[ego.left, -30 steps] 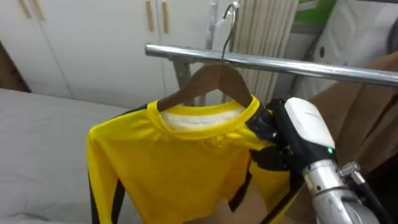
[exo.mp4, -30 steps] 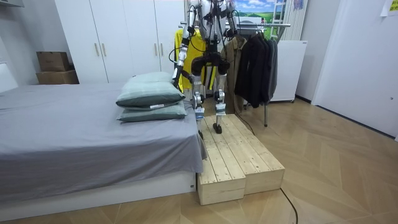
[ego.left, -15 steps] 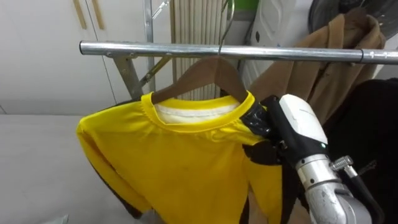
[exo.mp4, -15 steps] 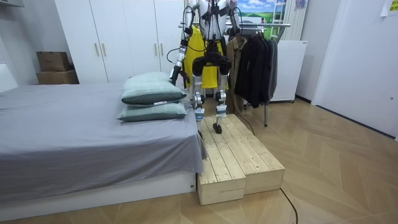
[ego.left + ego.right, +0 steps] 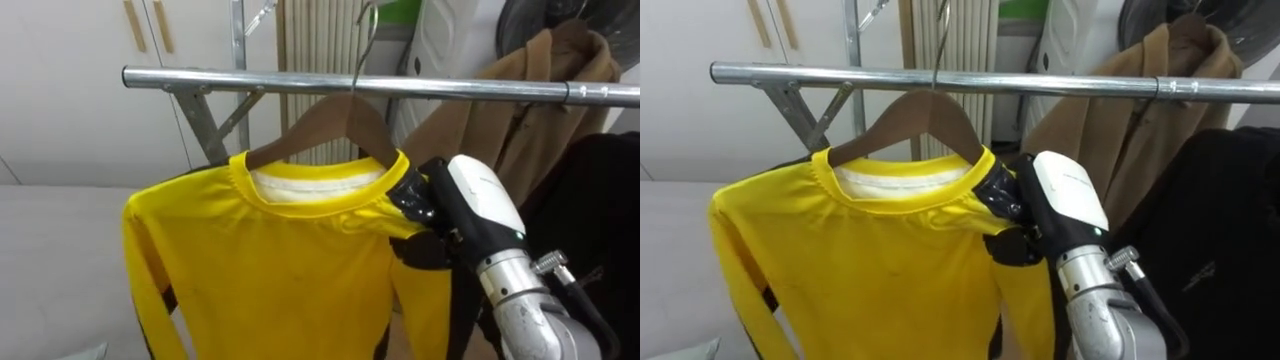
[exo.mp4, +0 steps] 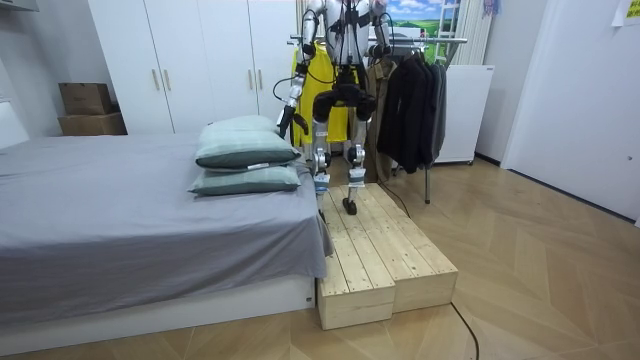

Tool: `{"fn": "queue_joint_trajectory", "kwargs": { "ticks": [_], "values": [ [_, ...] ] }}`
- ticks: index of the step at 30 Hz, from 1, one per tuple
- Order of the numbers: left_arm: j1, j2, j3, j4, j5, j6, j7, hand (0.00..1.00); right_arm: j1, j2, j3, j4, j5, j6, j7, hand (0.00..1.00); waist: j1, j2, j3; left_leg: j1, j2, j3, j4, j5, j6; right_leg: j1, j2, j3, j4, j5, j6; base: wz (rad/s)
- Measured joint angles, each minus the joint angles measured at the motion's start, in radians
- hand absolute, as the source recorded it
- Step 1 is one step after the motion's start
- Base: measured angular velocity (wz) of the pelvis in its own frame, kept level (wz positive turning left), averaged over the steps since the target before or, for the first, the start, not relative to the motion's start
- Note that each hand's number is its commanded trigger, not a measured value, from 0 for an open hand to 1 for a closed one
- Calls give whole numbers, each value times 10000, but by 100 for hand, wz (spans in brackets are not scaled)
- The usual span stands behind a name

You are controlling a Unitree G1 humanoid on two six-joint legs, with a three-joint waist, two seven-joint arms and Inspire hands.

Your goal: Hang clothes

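A yellow long-sleeved shirt (image 5: 280, 260) with dark side trim hangs on a wooden hanger (image 5: 345, 115). The hanger's wire hook (image 5: 362, 40) rises past the metal rail (image 5: 220, 80) of the clothes rack, close against it. My right hand (image 5: 478, 195) comes in from the lower right, its dark fingers (image 5: 420, 200) curled on the hanger's right end through the shirt's shoulder. In the room view I stand on the far end of a wooden platform (image 6: 380, 250), facing the rack, with my left hand (image 6: 282, 120) hanging low by the bed.
A brown coat (image 5: 530, 110) and a black garment (image 5: 600, 200) hang on the rail just right of the shirt. White wardrobe doors (image 5: 90, 90) stand behind. A grey bed (image 6: 120, 200) with two pillows (image 6: 245, 155) lies on my left.
The view has swung from the bed toward the rack, and the rail now runs level. The shirt and hanger stay in my right hand at the rail.
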Motion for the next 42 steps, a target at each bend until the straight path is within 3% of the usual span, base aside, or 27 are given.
{"fn": "queue_joint_trajectory", "kwargs": {
  "ticks": [4,12,31,42],
  "values": [
    [-3,22,20,-1,-144,-28,6,0,1,-340,9,0,43,-177,-52,100,-48,10,-9,-19,0,-53,-15,1,-1,0,1,-49,-8,16,-20,1],
    [-24,90,177,-4,-128,-116,114,0,15,-378,10,74,42,-302,-163,100,-104,-34,-86,-51,-7,-347,38,47,-7,105,-94,-303,-188,76,-50,10],
    [-23,78,189,2,-142,-116,155,0,35,-373,4,595,45,-372,-363,100,-77,8,-58,67,-24,-296,-2,50,16,302,-80,-195,-341,46,32,0],
    [-24,79,197,1,-129,-116,155,0,30,-372,4,594,367,-372,-355,100,-76,7,-58,65,-17,-305,-58,45,20,304,-83,-219,-320,97,-36,0]
  ]
}}
